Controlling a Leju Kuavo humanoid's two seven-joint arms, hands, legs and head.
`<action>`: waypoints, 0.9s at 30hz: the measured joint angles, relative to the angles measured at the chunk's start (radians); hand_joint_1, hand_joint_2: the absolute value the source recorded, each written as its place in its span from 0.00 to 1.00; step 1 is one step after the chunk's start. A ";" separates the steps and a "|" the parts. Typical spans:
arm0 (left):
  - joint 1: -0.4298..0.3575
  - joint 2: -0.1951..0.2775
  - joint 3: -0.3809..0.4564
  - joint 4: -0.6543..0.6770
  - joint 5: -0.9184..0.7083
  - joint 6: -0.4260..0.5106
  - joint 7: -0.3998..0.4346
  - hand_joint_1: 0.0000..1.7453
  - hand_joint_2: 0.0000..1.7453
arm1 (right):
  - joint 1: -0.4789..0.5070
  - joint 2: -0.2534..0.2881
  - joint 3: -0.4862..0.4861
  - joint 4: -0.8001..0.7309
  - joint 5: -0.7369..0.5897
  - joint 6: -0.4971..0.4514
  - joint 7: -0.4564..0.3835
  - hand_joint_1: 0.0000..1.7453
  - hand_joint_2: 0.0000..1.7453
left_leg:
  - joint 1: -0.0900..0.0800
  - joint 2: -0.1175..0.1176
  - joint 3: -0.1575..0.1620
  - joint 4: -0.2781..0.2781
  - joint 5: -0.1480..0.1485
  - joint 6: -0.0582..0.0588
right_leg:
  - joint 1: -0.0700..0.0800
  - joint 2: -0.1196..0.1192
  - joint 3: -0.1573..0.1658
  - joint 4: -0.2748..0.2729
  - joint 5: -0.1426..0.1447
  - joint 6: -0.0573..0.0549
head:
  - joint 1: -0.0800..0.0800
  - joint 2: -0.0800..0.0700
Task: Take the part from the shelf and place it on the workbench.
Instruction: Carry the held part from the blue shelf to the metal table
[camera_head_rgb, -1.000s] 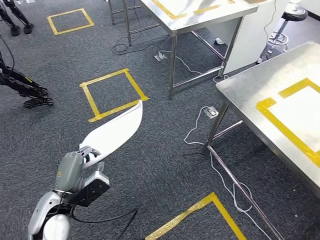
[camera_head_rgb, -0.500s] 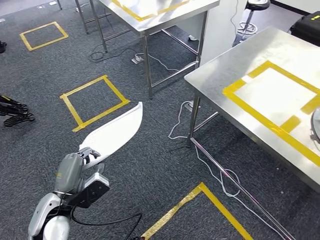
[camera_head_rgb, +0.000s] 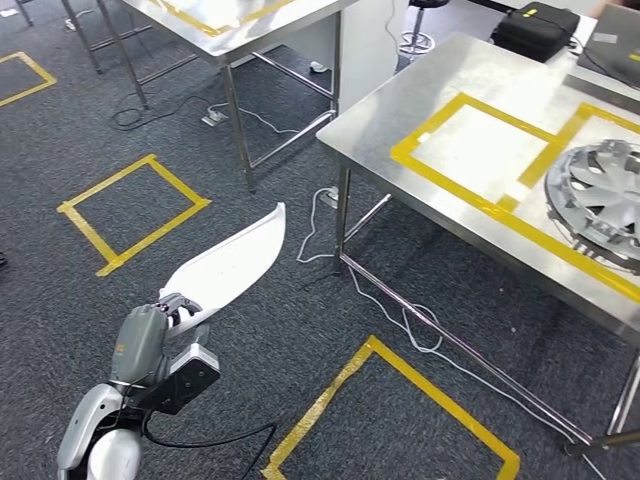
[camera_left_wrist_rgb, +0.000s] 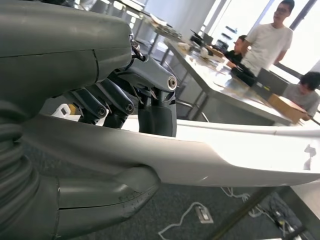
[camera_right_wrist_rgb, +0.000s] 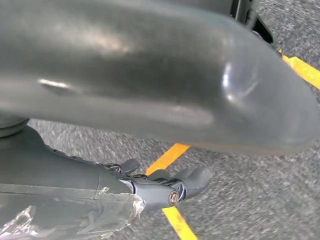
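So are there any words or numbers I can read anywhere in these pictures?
None can be read.
Small orange mark on the back of the left hand: too small and blurred to read.
Yellow spot on the black case on the far workbench: too small to tell whether it is text.
White part, hubcap, yellow floor tape: no writing visible.

Left hand (camera_head_rgb: 155, 335) extended toward 1 o'clock, fingers (camera_left_wrist_rgb: 156, 112) clamped on the white part (camera_head_rgb: 230, 265). Right hand (camera_right_wrist_rgb: 158, 187) hangs, fingers uncurled.
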 joint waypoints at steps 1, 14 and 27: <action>0.000 0.000 0.000 0.000 0.000 0.000 0.000 1.00 1.00 | -0.001 0.000 0.000 0.000 0.000 0.000 0.000 0.00 0.00 | 0.001 0.016 -0.010 0.000 0.008 -0.002 | -0.004 -0.005 -0.001 0.039 -0.004 0.007 | 0.000 0.000; 0.000 0.002 0.007 0.005 0.007 -0.006 -0.003 1.00 1.00 | -0.007 0.004 0.000 0.000 0.000 -0.002 -0.001 0.00 0.00 | 0.015 0.003 -0.118 0.175 -0.084 -0.070 | -0.010 -0.012 0.164 -0.239 0.112 -0.048 | -0.022 0.000; 0.000 0.008 -0.006 0.011 0.004 -0.013 -0.020 1.00 1.00 | 0.001 0.007 0.001 0.000 0.004 -0.004 -0.001 0.00 0.00 | -0.016 -0.044 0.074 -0.014 -0.067 0.006 | 0.023 0.060 0.081 -0.186 0.140 -0.033 | -0.025 0.000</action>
